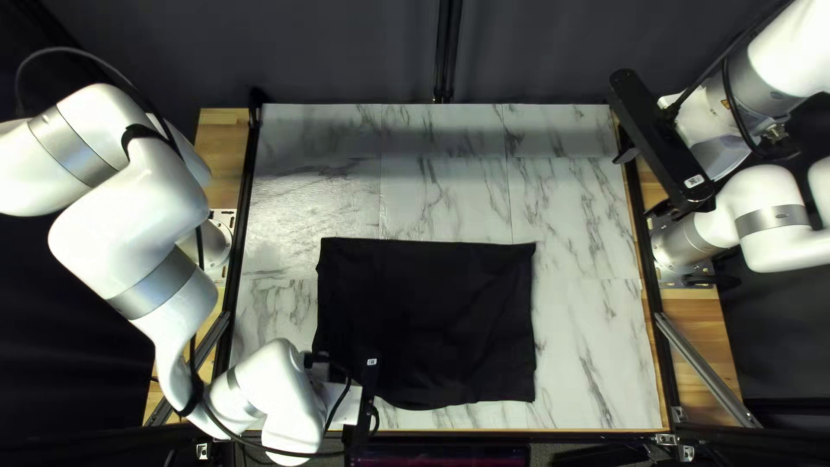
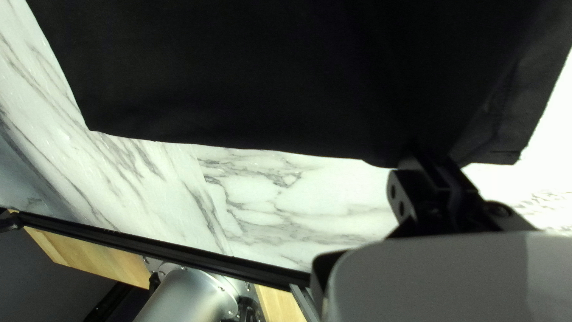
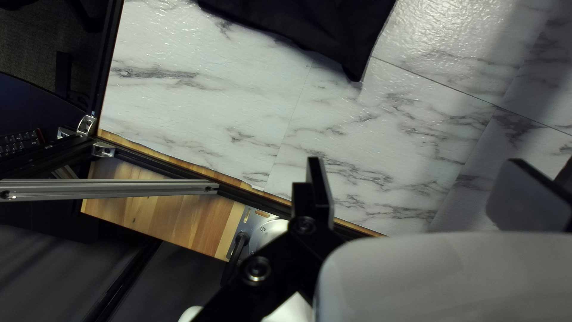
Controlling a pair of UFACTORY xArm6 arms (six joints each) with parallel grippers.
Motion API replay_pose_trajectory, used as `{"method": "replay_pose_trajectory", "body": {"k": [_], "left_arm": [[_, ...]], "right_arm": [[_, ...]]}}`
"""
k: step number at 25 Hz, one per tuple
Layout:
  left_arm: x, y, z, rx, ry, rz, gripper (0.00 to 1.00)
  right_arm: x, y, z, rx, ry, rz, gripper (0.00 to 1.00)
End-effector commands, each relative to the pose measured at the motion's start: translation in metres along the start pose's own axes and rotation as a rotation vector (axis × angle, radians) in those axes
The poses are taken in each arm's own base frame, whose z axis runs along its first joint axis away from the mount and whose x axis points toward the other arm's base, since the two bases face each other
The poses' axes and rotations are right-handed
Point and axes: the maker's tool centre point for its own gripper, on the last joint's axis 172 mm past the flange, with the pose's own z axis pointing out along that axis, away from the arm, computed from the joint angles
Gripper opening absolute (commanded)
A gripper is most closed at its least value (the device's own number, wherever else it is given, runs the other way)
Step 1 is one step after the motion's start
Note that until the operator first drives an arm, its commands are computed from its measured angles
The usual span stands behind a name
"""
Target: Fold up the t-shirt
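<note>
The black t-shirt point(image 1: 428, 320) lies as a roughly rectangular dark panel on the table, its near edge curving. At the left edge, toward the shirt's near left corner, is my left gripper point(image 1: 367, 399); its fingertips are hidden from above. In the left wrist view the left gripper point(image 2: 426, 160) is shut on the edge of the t-shirt point(image 2: 268, 71), and the cloth creases beside its fingers. My right gripper point(image 1: 644, 182) is raised over the table's right edge, away from the shirt. In the right wrist view the right gripper point(image 3: 426, 194) stands wide open with nothing between its fingers; a corner of the t-shirt point(image 3: 351, 42) lies ahead.
Marble-patterned table surface point(image 1: 588, 337) shows around the shirt. Black rails point(image 1: 245, 216) and wooden strips point(image 1: 226, 147) run along the sides. My left arm point(image 1: 143, 225) reaches over the table's near left corner. A metal brace point(image 3: 107, 189) stands outside the right edge.
</note>
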Motion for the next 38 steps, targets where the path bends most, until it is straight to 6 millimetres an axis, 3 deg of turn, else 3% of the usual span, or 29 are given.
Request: {"method": "replay_pose_trajectory", "body": {"k": [1, 2, 3, 15, 28, 33, 38], "left_arm": [[0.003, 0.002, 0.012, -0.018, -0.01, 0.002, 0.45], [0.002, 0.0, 0.015, -0.022, -0.012, 0.0, 0.89], [0.001, -0.001, 0.017, -0.026, -0.013, -0.001, 1.0], [-0.006, -0.011, -0.004, -0.021, -0.002, -0.006, 1.0], [0.05, -0.028, 0.019, -0.006, 0.1, 0.041, 1.0], [0.057, -0.022, 0.027, -0.017, 0.107, 0.058, 1.0], [0.053, -0.008, 0.013, -0.019, 0.112, 0.07, 1.0]], "right_arm": [[0.0, 0.0, 0.0, 0.0, 0.0, 0.0, 1.0], [0.0, 0.0, 0.0, 0.0, 0.0, 0.0, 1.0], [0.0, 0.0, 0.0, 0.0, 0.0, 0.0, 1.0], [0.0, 0.0, 0.0, 0.0, 0.0, 0.0, 1.0], [0.0, 0.0, 0.0, 0.0, 0.0, 0.0, 1.0], [0.0, 0.0, 0.0, 0.0, 0.0, 0.0, 1.0], [0.0, 0.0, 0.0, 0.0, 0.0, 0.0, 1.0]]}}
